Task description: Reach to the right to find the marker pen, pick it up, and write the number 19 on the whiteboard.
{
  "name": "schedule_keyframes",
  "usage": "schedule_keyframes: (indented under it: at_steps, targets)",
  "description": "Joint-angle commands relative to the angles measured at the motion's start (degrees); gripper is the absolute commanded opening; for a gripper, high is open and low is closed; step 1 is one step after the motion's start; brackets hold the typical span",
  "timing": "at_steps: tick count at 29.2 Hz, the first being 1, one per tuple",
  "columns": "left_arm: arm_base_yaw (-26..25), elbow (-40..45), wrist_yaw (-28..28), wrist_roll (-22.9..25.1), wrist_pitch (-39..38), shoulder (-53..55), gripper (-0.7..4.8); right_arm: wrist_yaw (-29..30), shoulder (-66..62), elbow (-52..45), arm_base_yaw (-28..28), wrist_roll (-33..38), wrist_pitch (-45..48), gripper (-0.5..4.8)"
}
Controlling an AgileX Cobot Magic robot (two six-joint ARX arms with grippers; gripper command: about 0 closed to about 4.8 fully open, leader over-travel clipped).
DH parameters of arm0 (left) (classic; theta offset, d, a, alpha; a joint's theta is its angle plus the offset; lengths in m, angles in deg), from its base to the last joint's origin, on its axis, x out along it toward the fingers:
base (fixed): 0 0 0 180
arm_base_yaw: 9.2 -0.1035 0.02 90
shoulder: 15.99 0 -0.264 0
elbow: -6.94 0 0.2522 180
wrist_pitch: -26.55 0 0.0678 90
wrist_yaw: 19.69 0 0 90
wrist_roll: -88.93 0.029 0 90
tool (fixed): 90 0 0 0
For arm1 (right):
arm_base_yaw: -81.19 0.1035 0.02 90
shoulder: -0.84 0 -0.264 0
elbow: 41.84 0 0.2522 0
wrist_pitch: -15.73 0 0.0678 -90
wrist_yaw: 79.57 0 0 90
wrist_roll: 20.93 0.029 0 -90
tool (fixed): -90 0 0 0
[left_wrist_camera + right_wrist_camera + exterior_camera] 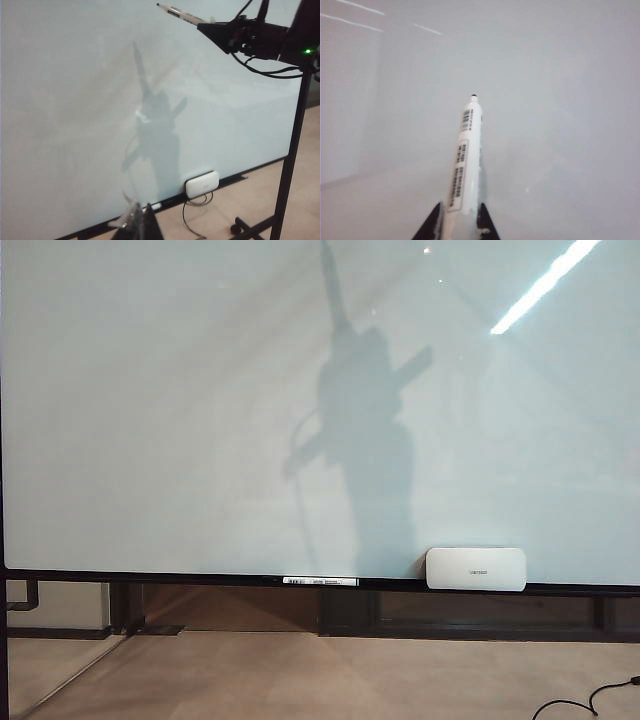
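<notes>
The right hand [460,220] is closed on the marker pen [465,160], its two dark fingers pinching the white barrel near the back end so that the pen sticks straight out ahead of the hand with the small dark tip leading. In the left wrist view the same hand [212,27] sits in the upper right of the frame with the pen [180,13] slanting up and to the left, its long axis aimed at the whiteboard [75,100]; the tip looks close to the glossy surface but I cannot tell whether it touches. The board lies straight ahead of the pen tip, so the coming move, as I judge it, is a short push along the pen's own axis to make contact. The right hand is plainly the nearer one. The left hand [136,222] shows only as finger ends at the lower edge of its own view, well apart from the board, and it is fully shut on nothing. In the exterior view the whiteboard [150,390] fills the frame and no strokes of the number 19 are visible; only a shadow of the arm falls across its middle. A white eraser [476,568] rests on the bottom rail at lower right, with tiny unreadable lettering. The pen's barcode label and the sticker [320,581] on the rail are also too small to read.
</notes>
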Motion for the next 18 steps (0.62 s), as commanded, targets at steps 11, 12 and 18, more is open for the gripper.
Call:
schedule_keyframes:
  at_steps: [11,12,18]
  targets:
    - [0.0,-0.1,0.9,2.8,1.2,4.3,-0.05,0.1,-4.7,0.2,0.2,-0.4,10.5,-0.05]
    - [0.0,-0.1,0.7,2.9,1.5,4.3,-0.05,0.1,-4.9,0.2,0.2,-0.4,12.0,-0.05]
    - [0.0,-0.1,0.7,2.9,2.7,4.3,-0.05,-4.1,-6.8,0.2,0.2,-0.4,15.7,-0.05]
